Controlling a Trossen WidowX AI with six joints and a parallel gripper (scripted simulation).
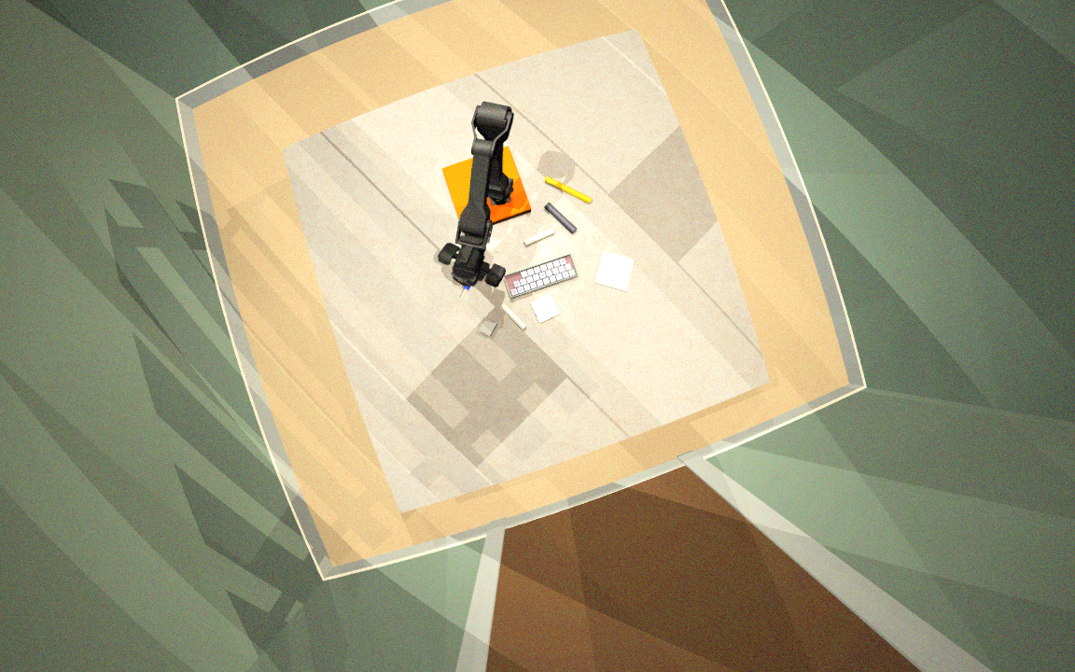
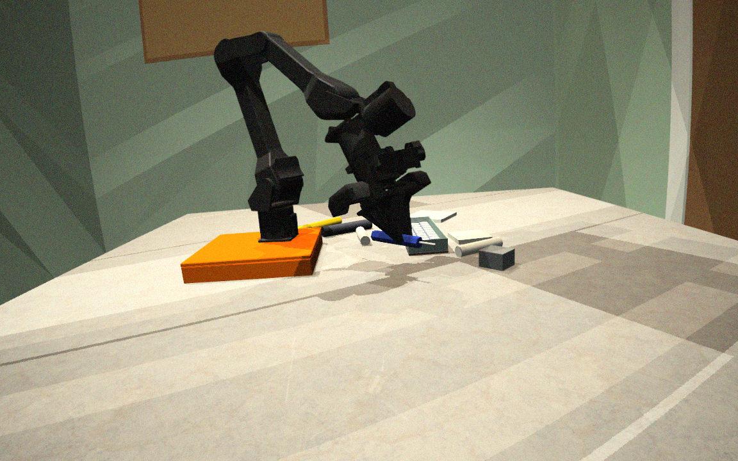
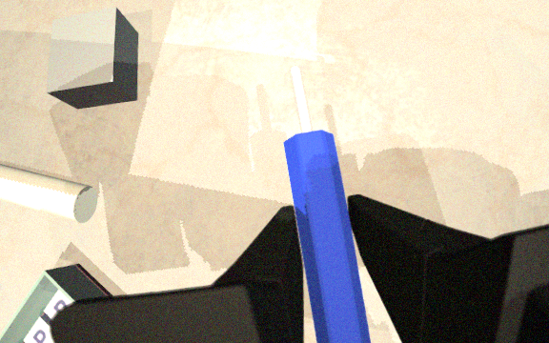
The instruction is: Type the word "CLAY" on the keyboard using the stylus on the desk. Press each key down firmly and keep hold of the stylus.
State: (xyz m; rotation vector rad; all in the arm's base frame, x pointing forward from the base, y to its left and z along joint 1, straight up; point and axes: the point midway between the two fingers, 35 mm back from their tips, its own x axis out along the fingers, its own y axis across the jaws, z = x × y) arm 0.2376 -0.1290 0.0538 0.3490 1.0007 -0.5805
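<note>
- The pincer (image 1: 467, 284) (image 2: 403, 236) (image 3: 321, 212) pinches the blue stylus (image 1: 466, 287) (image 2: 384, 236) (image 3: 324, 214), one finger on either side of its faceted barrel.
- The stylus is held up off the bench (image 1: 649, 351) (image 2: 303, 355) (image 3: 446, 95), lying nearly level, its thin white tip projecting beyond the fingers.
- The keyboard (image 1: 540, 276) (image 2: 426, 230) (image 3: 22, 310) rests near the pincer; the stylus tip is apart from its keys.
- A white cylinder (image 1: 513, 316) (image 2: 478, 246) (image 3: 27, 186) lies between a small grey block (image 1: 488, 328) (image 2: 496, 257) (image 3: 83, 62) and a small white square pad (image 1: 545, 308) (image 2: 470, 235).
- A larger white square pad (image 1: 615, 272) (image 2: 443, 216) lies flat near one end of the keyboard.
- On the side of the keyboard towards the arm's base, a short white rod (image 1: 538, 237) (image 2: 363, 235), a dark rod (image 1: 560, 217) (image 2: 346, 227) and a yellow rod (image 1: 568, 189) (image 2: 323, 222) lie apart from each other.
- The black arm (image 1: 481, 175) (image 2: 257, 114) stands on an orange base plate (image 1: 459, 176) (image 2: 216, 252), reaching out above the bench.
</note>
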